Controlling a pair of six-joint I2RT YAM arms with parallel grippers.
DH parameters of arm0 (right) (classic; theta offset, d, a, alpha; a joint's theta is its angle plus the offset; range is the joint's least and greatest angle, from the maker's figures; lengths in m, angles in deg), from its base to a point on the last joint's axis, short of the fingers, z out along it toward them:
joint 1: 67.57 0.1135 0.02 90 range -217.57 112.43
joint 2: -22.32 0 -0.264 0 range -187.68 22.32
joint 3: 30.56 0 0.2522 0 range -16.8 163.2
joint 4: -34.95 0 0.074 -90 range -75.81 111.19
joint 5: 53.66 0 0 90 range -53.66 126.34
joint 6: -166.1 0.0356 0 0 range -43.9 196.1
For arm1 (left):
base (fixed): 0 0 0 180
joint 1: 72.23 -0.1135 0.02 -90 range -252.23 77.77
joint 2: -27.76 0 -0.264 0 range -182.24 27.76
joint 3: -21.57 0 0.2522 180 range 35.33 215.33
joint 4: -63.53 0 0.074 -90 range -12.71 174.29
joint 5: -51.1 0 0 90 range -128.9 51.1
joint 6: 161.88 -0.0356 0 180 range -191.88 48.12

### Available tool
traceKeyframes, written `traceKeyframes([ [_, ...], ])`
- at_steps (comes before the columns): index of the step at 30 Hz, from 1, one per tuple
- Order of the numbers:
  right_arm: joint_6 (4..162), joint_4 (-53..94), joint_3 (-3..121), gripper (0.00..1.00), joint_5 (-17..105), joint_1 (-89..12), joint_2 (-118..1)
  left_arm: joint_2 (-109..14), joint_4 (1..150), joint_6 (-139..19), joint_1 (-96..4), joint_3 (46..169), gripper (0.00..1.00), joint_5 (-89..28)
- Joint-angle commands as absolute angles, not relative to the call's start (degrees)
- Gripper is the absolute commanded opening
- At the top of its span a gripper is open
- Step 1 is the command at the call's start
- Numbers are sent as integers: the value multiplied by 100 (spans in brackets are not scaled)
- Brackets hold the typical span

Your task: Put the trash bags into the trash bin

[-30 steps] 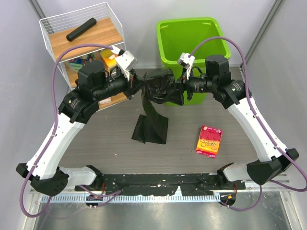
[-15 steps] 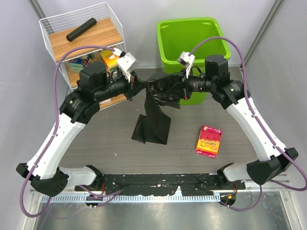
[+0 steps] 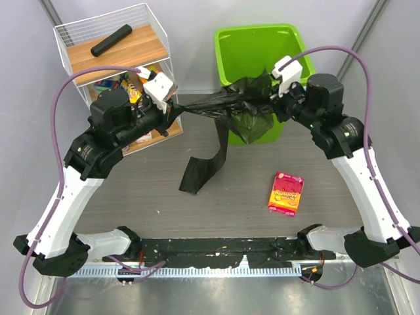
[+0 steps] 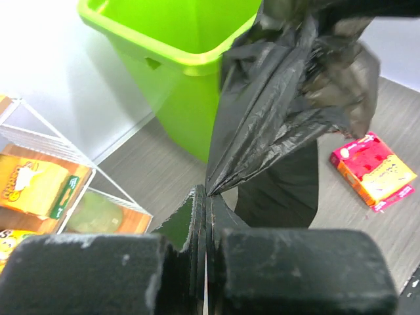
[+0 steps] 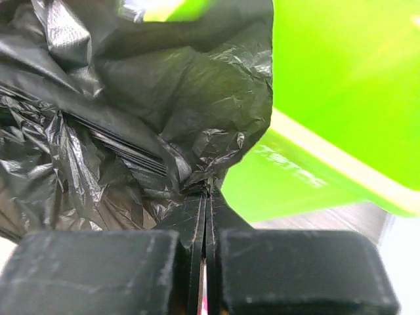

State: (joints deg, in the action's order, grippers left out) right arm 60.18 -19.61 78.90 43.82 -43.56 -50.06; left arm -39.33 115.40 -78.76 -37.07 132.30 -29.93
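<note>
Left gripper (image 3: 176,109) and right gripper (image 3: 277,98) each pinch the trash bag (image 3: 233,105), stretching it taut for spreading over the upper-centre trash bin (image 3: 220,49).

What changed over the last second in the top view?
The right gripper carried its end of the trash bag back and to the right, up to the near rim of the green bin. The left gripper drew back to the left. The bag is now stretched wide between them, and less of its tail lies on the table. The left gripper stayed shut on the bag, and the right gripper closed on it. The bin, snack packet and wire shelf did not move.
</note>
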Motion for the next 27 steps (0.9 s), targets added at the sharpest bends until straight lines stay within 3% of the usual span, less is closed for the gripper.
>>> traceKeyframes([
  [1,5414,-1968,8146,1,2555,-4428,-4721,-3780,11623,-8295,-3725,13456,0,-3713],
  [11,4683,-1792,7883,1,1349,-4463,-4422,-3648,11474,-8489,-3733,13438,0,-4610],
  [17,4850,-2117,7785,1,2768,-4463,-4220,-3718,11456,-8331,-3733,13412,1,-4181],
  [19,5139,-2345,7908,1,3436,-4463,-4298,-3797,11491,-8200,-3733,13394,15,-3577],
  [24,5570,-2698,8155,1,4327,-4463,-4544,-4244,11439,-7655,-3655,13631,70,-2239],
  [27,5729,-2724,8181,1,4670,-4463,-4632,-4710,11429,-7514,-3462,14000,81,-2070],
])
